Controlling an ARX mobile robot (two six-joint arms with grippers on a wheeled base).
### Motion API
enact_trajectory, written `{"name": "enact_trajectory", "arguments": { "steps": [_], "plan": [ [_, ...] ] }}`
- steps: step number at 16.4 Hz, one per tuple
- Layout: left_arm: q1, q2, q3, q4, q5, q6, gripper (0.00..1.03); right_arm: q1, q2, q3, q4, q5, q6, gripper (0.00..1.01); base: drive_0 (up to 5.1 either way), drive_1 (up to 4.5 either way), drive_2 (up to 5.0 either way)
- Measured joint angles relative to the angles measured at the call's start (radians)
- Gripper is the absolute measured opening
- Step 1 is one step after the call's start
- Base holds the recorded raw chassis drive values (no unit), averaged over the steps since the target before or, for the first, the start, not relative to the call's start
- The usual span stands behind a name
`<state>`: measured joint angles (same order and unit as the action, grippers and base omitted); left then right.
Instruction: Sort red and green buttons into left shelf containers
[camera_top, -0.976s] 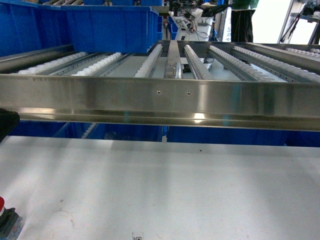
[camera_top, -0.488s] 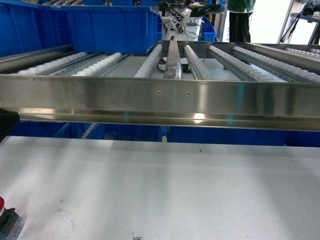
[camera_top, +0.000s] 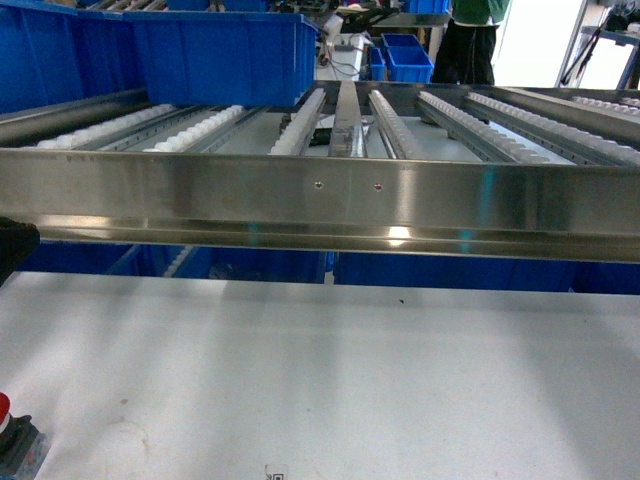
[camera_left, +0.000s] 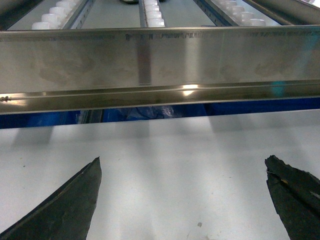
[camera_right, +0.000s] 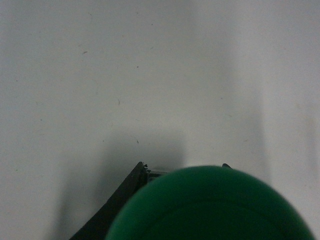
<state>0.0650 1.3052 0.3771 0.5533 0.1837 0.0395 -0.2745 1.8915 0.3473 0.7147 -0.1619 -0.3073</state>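
Note:
The red button stands on the white table at the bottom left corner of the head view, its dark body partly cut off by the frame. The green button fills the bottom of the right wrist view, and my right gripper is shut on it above bare table; only the two dark fingertips show past the cap. My left gripper is open over bare table, facing the steel shelf rail, with nothing between its fingers. Large blue containers sit on the shelf rollers at the upper left.
A broad steel rail crosses the head view in front of the roller lanes. More blue bins show under it. Small blue bins and a standing person are far behind. A dark shape sits at the left edge.
The buttons and shelf look the same. Behind the shelf the person has shifted left and the small blue bins have come into view.

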Motion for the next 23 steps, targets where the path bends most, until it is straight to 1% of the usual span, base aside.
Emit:
{"name": "enact_trajectory", "arguments": {
  "steps": [1, 2, 4, 5, 7, 8, 9, 10, 11, 13, 14, 15, 16, 17, 19, 20, 21, 22, 23],
  "plan": [
    [0.0, 0.0, 0.0, 0.0, 0.0, 0.0, 0.98, 0.002, 0.001, -0.004, 0.01, 0.0, -0.001, 0.38, 0.0, 0.0, 0.0],
    [0.0, 0.0, 0.0, 0.0, 0.0, 0.0, 0.98, 0.006, -0.001, -0.007, 0.01, 0.0, -0.001, 0.35, 0.0, 0.0, 0.0],
    [0.0, 0.0, 0.0, 0.0, 0.0, 0.002, 0.98, 0.019, -0.036, -0.037, 0.007, 0.0, 0.0, 0.35, 0.0, 0.0, 0.0],
    [0.0, 0.0, 0.0, 0.0, 0.0, 0.003, 0.98, 0.021, -0.093, -0.067, 0.006, -0.01, 0.0, 0.35, 0.0, 0.0, 0.0],
    [0.0, 0.0, 0.0, 0.0, 0.0, 0.003, 0.98, 0.033, -0.259, -0.122, -0.019, -0.034, 0.01, 0.35, 0.0, 0.0, 0.0],
    [0.0, 0.0, 0.0, 0.0, 0.0, 0.003, 0.98, 0.036, -0.359, -0.159, -0.027, -0.051, 0.022, 0.35, 0.0, 0.0, 0.0],
    [0.0, 0.0, 0.0, 0.0, 0.0, 0.003, 0.98, 0.04, -0.444, -0.187, -0.058, -0.058, 0.028, 0.35, 0.0, 0.0, 0.0],
    [0.0, 0.0, 0.0, 0.0, 0.0, 0.003, 0.98, 0.039, -0.554, -0.222, -0.113, -0.08, 0.045, 0.35, 0.0, 0.0, 0.0],
    [0.0, 0.0, 0.0, 0.0, 0.0, 0.003, 0.98, 0.036, -0.694, -0.251, -0.2, -0.097, 0.059, 0.35, 0.0, 0.0, 0.0],
    [0.0, 0.0, 0.0, 0.0, 0.0, 0.003, 0.98, -0.009, -0.949, -0.263, -0.372, -0.148, 0.093, 0.35, 0.0, 0.0, 0.0],
    [0.0, 0.0, 0.0, 0.0, 0.0, 0.003, 0.98, -0.026, -1.073, -0.264, -0.459, -0.16, 0.103, 0.35, 0.0, 0.0, 0.0],
    [0.0, 0.0, 0.0, 0.0, 0.0, 0.003, 0.98, -0.021, -1.197, -0.272, -0.548, -0.165, 0.11, 0.35, 0.0, 0.0, 0.0],
    [0.0, 0.0, 0.0, 0.0, 0.0, 0.003, 0.98, 0.008, -1.274, -0.289, -0.597, -0.163, 0.114, 0.35, 0.0, 0.0, 0.0],
    [0.0, 0.0, 0.0, 0.0, 0.0, 0.003, 0.98, 0.027, -1.3, -0.299, -0.613, -0.161, 0.116, 0.35, 0.0, 0.0, 0.0],
    [0.0, 0.0, 0.0, -0.002, -0.001, 0.003, 0.98, 0.026, -1.298, -0.3, -0.613, -0.153, 0.116, 0.35, 0.0, 0.0, 0.0],
    [-0.008, -0.001, -0.004, -0.011, -0.026, 0.005, 0.98, 0.026, -1.298, -0.3, -0.612, -0.153, 0.116, 0.35, 0.0, 0.0, 0.0],
    [-0.023, 0.016, -0.047, -0.005, -0.099, 0.011, 0.98, 0.026, -1.298, -0.3, -0.612, -0.153, 0.116, 0.35, 0.0, 0.0, 0.0],
    [-0.028, 0.108, -0.054, 0.041, -0.142, -0.006, 0.98, 0.026, -1.298, -0.3, -0.612, -0.153, 0.116, 0.35, 0.0, 0.0, 0.0],
    [-0.03, 0.138, -0.054, 0.065, -0.147, -0.006, 0.98, 0.026, -1.298, -0.3, -0.612, -0.153, 0.117, 0.35, 0.0, 0.0, 0.0]
  ]
}}
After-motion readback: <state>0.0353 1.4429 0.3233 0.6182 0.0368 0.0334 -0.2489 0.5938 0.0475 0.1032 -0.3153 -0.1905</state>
